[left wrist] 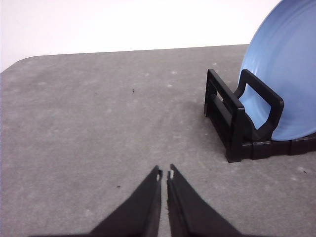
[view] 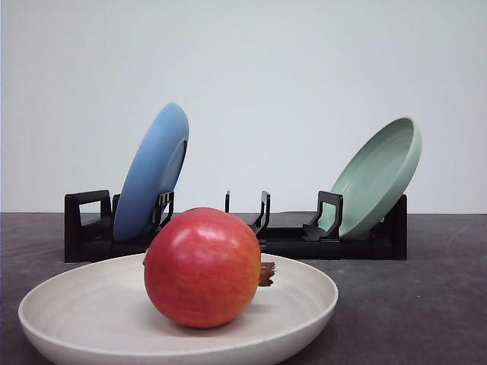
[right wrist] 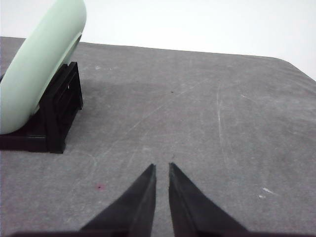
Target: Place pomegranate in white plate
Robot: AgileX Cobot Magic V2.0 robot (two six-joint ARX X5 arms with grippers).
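Pomegranate: the round red fruit with an orange blush (view: 202, 268) rests inside the wide, shallow cream-white matte plate (view: 68, 304), nearest the front camera, its small brown dried crown pointing to the right; nothing holds it.
Task state: judged from how things lie, the fruit sits in the white plate, so the placing looks done.
Left gripper: the black left gripper (left wrist: 164, 174) has its fingertips drawn almost together with only a thin slit between them and nothing in it; it hangs over bare grey tabletop (left wrist: 98, 123), near the end of the rack.
Right gripper: the black right gripper (right wrist: 162, 168) is likewise nearly closed and empty, over grey table, apart from the rack's other end.
Rack: a black plastic dish rack (view: 289, 242) stands behind the white plate, across the table.
Blue plate: a matte blue round plate (view: 152, 171) leans upright in the rack's left slots.
Green plate: a pale green round plate (view: 380, 175) leans in the right slots.
Doing it well: with the fruit round and free to roll, both arms are best kept clear of the plate rim; any retreat should go away from the rack so no leaning plate is knocked.
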